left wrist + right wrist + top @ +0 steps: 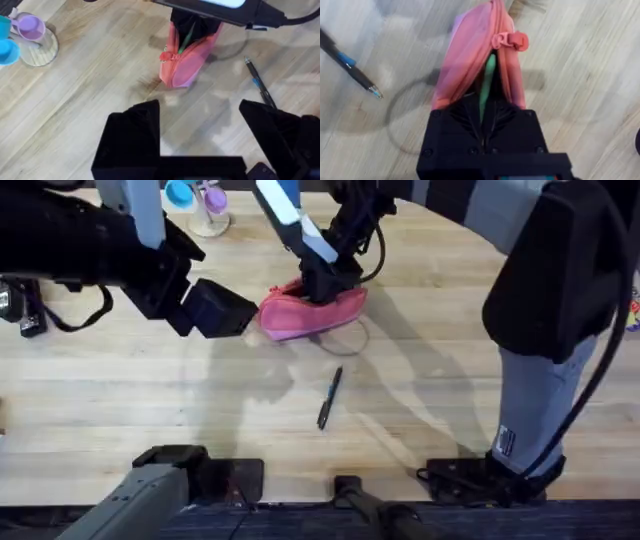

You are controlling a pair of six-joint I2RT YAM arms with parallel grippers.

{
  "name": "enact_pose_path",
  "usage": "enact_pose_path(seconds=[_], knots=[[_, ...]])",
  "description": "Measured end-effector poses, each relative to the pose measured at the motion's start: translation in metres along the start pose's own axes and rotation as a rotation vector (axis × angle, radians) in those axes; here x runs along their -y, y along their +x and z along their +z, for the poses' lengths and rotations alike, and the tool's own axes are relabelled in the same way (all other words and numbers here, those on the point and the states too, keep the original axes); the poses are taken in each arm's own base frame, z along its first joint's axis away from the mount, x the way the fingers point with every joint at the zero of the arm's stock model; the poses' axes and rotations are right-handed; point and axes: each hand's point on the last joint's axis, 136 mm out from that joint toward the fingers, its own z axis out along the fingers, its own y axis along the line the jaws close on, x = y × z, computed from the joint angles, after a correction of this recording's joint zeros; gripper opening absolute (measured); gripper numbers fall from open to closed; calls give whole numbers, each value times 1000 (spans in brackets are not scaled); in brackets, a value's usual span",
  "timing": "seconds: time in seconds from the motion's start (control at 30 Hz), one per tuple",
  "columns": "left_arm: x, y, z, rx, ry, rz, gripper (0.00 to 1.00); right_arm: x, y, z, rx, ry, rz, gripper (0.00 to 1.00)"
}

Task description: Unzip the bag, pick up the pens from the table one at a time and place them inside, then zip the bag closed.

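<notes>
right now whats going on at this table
The right tool is at the open pink bag, pushing the green pen in through the zipper opening. The left tool hovers open beside the bag, holding nothing. The black-and-blue pen lies on the table, waiting its turn.

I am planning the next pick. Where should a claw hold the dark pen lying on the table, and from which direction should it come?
Probably at the middle of the barrel of the dark pen, coming straight down from above. It lies flat on the bare table, apart from the bag, so the fingers can close across its thin width. The left claw is open and free; the right claw is at the bag.
</notes>
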Motion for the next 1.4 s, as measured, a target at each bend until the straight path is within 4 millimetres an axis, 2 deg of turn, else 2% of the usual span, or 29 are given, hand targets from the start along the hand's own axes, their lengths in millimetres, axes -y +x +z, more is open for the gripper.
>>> enact_pose_path(seconds=[0.1, 0.17, 0.2, 0.33, 0.37, 0.4, 0.97, 1.07, 1.3, 1.4], knots=[[0, 0, 0, 0, 0, 0, 993, 0, 0, 0, 0, 1, 0, 57], [0, 0, 0, 0, 0, 0, 993, 0, 0, 0, 0, 1, 0, 159], [0, 0, 0, 0, 0, 0, 993, 0, 0, 0, 0, 1, 0, 270], [0, 0, 0, 0, 0, 1, 994, 0, 1, 0, -4, -1, 1, 841], [0, 0, 0, 0, 0, 0, 994, -1, 1, 1, -4, -4, 2, 958], [0, 0, 0, 0, 0, 1, 993, -1, 1, 1, -4, -5, 2, 986], [0, 0, 0, 0, 0, 0, 993, -7, 1, -2, -5, -24, 17, 997], [0, 0, 0, 0, 0, 0, 993, -13, -2, -15, -3, -25, 26, 997], [0, 0, 0, 0, 1, 1, 993, -25, -17, -73, -1, 52, 22, 996], [0, 0, 0, 0, 0, 1, 993, -30, -21, -87, -1, 70, 21, 996]])
